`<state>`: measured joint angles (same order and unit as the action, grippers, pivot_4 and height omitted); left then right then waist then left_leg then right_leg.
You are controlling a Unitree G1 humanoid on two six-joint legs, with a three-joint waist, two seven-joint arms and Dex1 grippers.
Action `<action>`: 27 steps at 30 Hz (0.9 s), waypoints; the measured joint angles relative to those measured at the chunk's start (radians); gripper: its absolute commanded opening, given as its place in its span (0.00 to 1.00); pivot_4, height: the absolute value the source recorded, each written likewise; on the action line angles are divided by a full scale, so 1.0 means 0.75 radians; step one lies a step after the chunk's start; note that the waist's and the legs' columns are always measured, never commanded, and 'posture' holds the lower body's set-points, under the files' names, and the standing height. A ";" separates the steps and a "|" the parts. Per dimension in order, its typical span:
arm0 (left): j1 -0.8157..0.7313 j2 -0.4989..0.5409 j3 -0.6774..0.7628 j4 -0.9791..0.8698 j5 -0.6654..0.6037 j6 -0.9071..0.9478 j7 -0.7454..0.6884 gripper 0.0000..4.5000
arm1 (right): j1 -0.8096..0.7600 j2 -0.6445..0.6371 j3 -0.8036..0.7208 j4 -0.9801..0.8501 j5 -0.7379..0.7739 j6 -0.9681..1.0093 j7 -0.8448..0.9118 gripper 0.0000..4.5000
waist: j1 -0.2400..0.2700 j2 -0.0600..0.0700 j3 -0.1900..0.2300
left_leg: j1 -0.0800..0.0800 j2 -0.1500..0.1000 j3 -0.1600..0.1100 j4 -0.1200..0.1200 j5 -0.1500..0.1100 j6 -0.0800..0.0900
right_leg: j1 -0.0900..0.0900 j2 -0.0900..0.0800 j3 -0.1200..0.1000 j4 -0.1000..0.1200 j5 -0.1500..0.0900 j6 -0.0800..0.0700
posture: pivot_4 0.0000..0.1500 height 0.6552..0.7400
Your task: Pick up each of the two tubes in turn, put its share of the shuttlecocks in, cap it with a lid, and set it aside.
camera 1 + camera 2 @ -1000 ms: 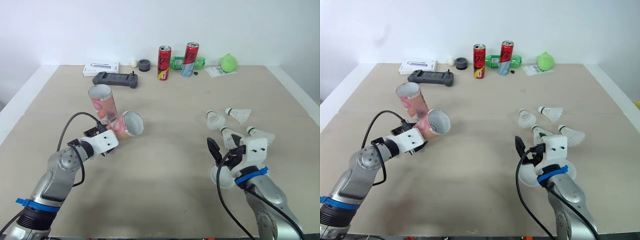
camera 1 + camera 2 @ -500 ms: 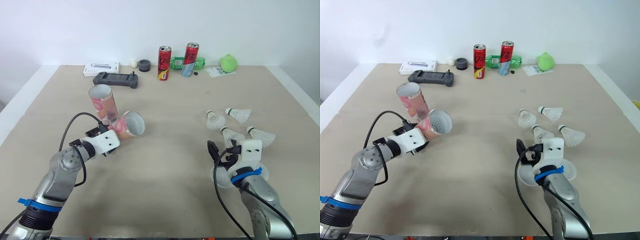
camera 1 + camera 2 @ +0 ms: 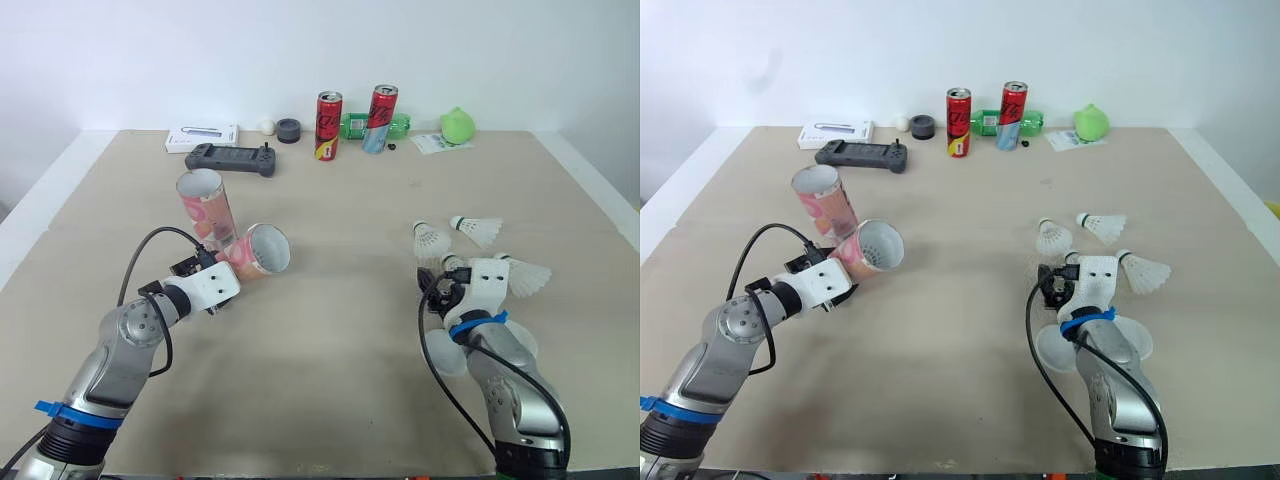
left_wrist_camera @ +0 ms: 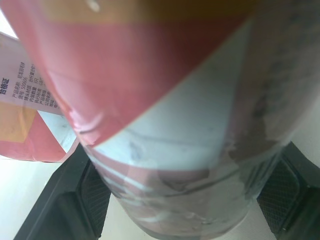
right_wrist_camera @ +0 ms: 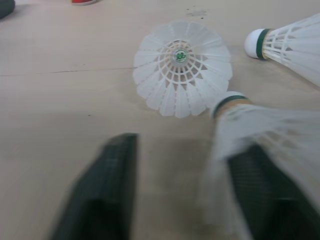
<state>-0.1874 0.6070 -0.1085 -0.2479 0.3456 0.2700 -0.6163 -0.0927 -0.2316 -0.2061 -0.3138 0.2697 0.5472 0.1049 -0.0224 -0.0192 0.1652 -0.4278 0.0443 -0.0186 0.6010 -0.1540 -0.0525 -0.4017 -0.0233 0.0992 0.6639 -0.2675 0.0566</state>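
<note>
My left gripper [image 3: 220,273] is shut on the lower end of a pink tube [image 3: 258,250], which lies tilted with its open mouth toward the table's middle. That tube bulges between the black fingers [image 4: 90,195] in the left wrist view. A second pink tube [image 3: 205,205] stands just behind it. My right gripper [image 5: 175,190] is low over the table among the shuttlecocks, fingers apart with bare table between them. One shuttlecock [image 5: 250,125] lies blurred against one finger. Another shuttlecock [image 5: 181,67] stands just ahead. Two more shuttlecocks [image 3: 478,228] [image 3: 527,272] lie beyond. Two white lids [image 3: 1050,348] [image 3: 1138,342] lie under the right forearm.
Along the far edge stand two red cans [image 3: 328,125] [image 3: 381,118], a green bottle [image 3: 352,126], a green ball [image 3: 457,125], a dark game controller [image 3: 230,157], a white box [image 3: 202,137] and a small black cylinder [image 3: 289,130].
My right arm has reached forward from beside the lids to the nearest shuttlecock, and its fingers have drawn closer together. The left arm and its tube have stayed put.
</note>
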 measured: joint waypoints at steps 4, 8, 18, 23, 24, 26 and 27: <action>0.001 0.000 0.000 0.000 0.000 0.000 0.001 0.79 | 0.000 0.000 -0.007 0.004 -0.001 0.000 -0.014 0.01 | 0.000 0.000 0.000 | 0.000 0.000 0.000 0.000 0.000 0.000 | 0.000 0.000 0.000 0.000 0.000 0.000 | 1.00 1.00; 0.002 0.000 -0.001 0.000 -0.001 -0.007 0.001 0.79 | 0.043 -0.001 -0.041 -0.034 0.004 0.014 -0.027 0.01 | 0.001 0.000 0.000 | 0.000 0.000 0.000 0.000 0.000 0.000 | 0.000 0.000 0.000 0.000 -0.001 0.001 | 1.00 1.00; -0.009 0.001 -0.002 0.025 -0.001 -0.017 0.001 0.79 | 0.193 -0.151 0.049 -0.374 0.190 -0.068 0.349 0.01 | -0.004 0.002 -0.001 | 0.002 0.000 0.001 0.001 0.000 0.001 | 0.001 0.000 0.001 0.000 0.000 0.000 | 1.00 1.00; -0.030 -0.008 -0.013 0.054 0.000 -0.034 0.000 0.79 | -0.056 -0.297 0.229 -0.412 0.278 -0.063 0.613 0.01 | -0.003 0.000 -0.001 | 0.005 0.000 0.000 0.003 0.000 0.001 | 0.002 0.000 -0.001 0.000 0.001 0.000 | 1.00 1.00; -0.034 -0.011 -0.014 0.058 0.000 -0.037 0.000 0.79 | -0.120 -0.328 0.299 -0.398 0.277 -0.057 0.676 0.01 | -0.003 0.000 -0.001 | 0.005 0.000 0.001 0.003 0.000 0.001 | 0.001 -0.001 0.000 0.000 0.001 0.000 | 1.00 1.00; -0.048 -0.021 -0.023 0.067 0.000 -0.040 -0.001 0.79 | -0.245 -0.364 0.419 -0.347 0.248 -0.064 0.768 0.01 | -0.001 -0.001 -0.001 | 0.005 0.000 0.000 0.003 0.000 0.001 | 0.001 -0.001 -0.001 0.000 0.001 0.000 | 1.00 1.00; -0.055 -0.024 -0.029 0.069 0.000 -0.040 -0.001 0.79 | -0.277 -0.365 0.442 -0.325 0.232 -0.067 0.784 0.01 | 0.002 -0.001 -0.001 | 0.004 0.000 0.000 0.003 0.000 0.001 | 0.001 -0.001 -0.001 0.000 0.001 0.000 | 1.00 1.00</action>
<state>-0.2285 0.5889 -0.1301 -0.1961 0.3454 0.2398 -0.6169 -0.3002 -0.5056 0.1257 -0.5574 0.4439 0.4969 0.6927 -0.0208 -0.0203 0.1643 -0.4246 0.0441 -0.0187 0.6029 -0.1537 -0.0518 -0.4008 -0.0240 0.0984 0.6635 -0.2669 0.0568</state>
